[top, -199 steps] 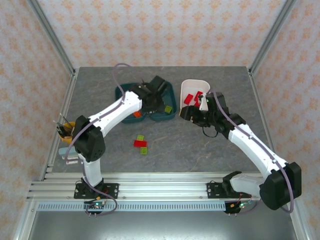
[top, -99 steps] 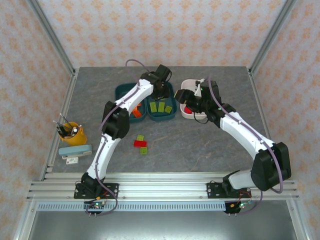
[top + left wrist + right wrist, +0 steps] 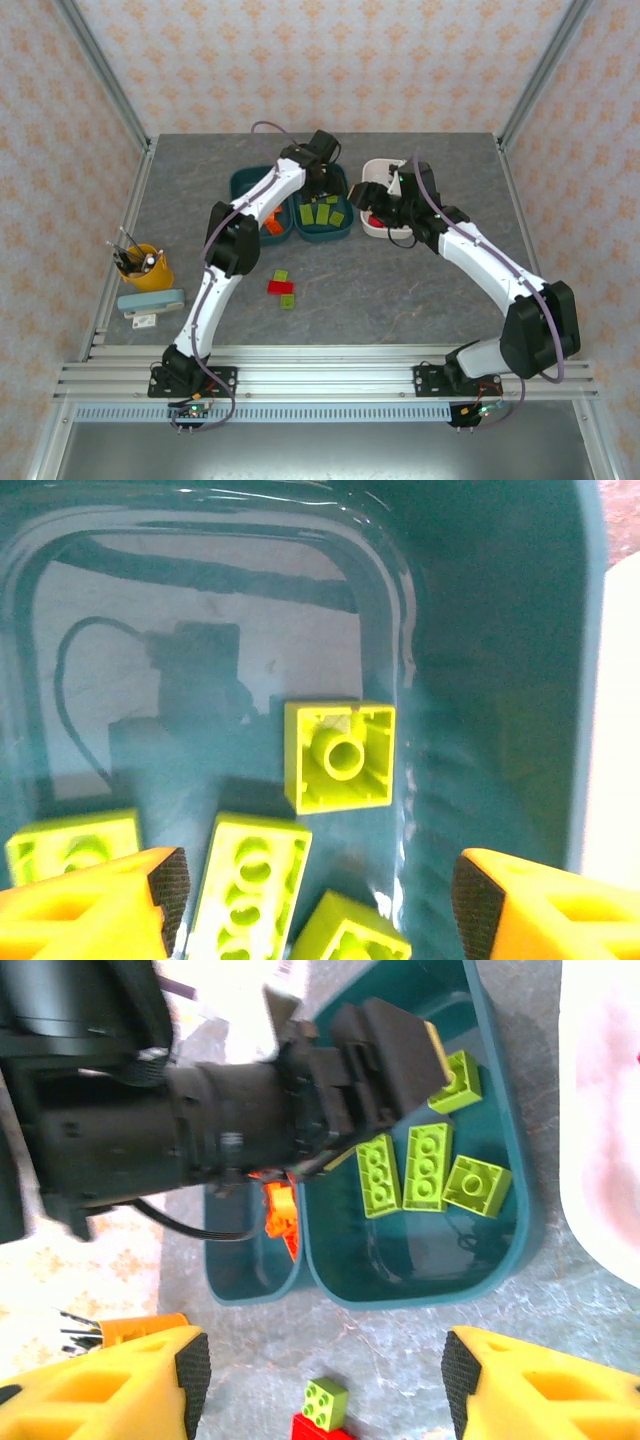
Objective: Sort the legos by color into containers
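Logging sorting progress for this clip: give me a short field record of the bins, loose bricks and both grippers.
left gripper: open, holding nothing, over right teal bin
right gripper: open, empty, near white bin
right teal bin: at least four yellow-green bricks
left teal bin: orange bricks
table: two loose yellow-green bricks, one loose red brick

We see the left gripper (image 3: 400, 1055) hanging over a teal bin (image 3: 528, 1230) holding four yellow-green bricks (image 3: 427, 1165), an orange brick (image 3: 280, 1205) in the neighbouring teal bin (image 3: 235, 1272), and a loose yellow-green brick (image 3: 325, 1400) touching a red brick (image 3: 325, 1428) on the table (image 3: 400, 1345), with the right gripper (image 3: 325, 1360) spread wide and empty.
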`<state>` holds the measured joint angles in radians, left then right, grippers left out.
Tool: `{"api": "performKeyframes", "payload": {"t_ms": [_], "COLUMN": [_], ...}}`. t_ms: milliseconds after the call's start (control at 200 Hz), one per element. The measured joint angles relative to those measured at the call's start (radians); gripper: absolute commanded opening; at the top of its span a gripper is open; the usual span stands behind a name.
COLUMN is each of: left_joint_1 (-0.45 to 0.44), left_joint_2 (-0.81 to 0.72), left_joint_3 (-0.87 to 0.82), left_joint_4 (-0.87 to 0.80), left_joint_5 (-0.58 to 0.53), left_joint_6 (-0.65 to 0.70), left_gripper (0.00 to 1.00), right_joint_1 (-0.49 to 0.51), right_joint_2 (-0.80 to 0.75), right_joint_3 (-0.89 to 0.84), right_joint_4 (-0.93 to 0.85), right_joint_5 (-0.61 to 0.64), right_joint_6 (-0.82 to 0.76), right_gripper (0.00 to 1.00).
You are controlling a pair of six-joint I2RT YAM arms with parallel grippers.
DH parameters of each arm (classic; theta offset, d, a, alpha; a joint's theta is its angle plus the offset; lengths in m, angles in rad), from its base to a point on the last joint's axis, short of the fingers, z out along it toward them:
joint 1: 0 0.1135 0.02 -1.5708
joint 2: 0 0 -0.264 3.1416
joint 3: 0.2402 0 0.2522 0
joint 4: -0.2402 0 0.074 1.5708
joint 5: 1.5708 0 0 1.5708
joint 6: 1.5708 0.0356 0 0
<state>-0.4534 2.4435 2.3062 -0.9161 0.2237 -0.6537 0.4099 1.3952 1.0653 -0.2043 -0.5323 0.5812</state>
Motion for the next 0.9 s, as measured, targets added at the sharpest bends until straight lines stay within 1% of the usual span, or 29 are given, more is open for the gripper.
{"api": "performKeyframes", "payload": {"t_ms": [110, 250, 435, 515, 681, 801, 901], "left_joint_1": [0.000, 0.000, 0.000, 0.000, 0.000, 0.000, 0.000], "left_joint_2": [-0.141, -0.397, -0.774, -0.911, -1.197, -1.393, -1.524], "left_joint_3": [-0.116, -0.322, -0.673, -0.829, -1.140, -1.289, -1.360], "left_joint_4": [0.000, 0.011, 0.027, 0.028, 0.008, -0.036, -0.083], "left_joint_5": [-0.028, -0.080, -0.182, -0.226, -0.298, -0.334, -0.343], "left_joint_6": [0.000, -0.003, -0.044, -0.076, -0.161, -0.211, -0.241], "left_gripper": [0.75, 0.75, 0.76, 0.77, 0.78, 0.78, 0.78], "right_joint_1": [0.006, 0.048, 0.207, 0.277, 0.438, 0.523, 0.553], "right_joint_2": [0.000, -0.001, 0.000, 0.012, 0.136, 0.226, 0.291], "right_joint_3": [0.016, 0.052, 0.093, 0.108, 0.190, 0.225, 0.266], "right_joint_4": [-0.061, -0.154, -0.259, -0.300, -0.373, -0.403, -0.432], "right_joint_5": [0.014, 0.058, 0.118, 0.135, 0.178, 0.196, 0.209], "right_joint_6": [-0.053, -0.148, -0.280, -0.322, -0.409, -0.437, -0.440], "right_gripper": [0.65, 0.65, 0.66, 0.66, 0.66, 0.66, 0.65]}}
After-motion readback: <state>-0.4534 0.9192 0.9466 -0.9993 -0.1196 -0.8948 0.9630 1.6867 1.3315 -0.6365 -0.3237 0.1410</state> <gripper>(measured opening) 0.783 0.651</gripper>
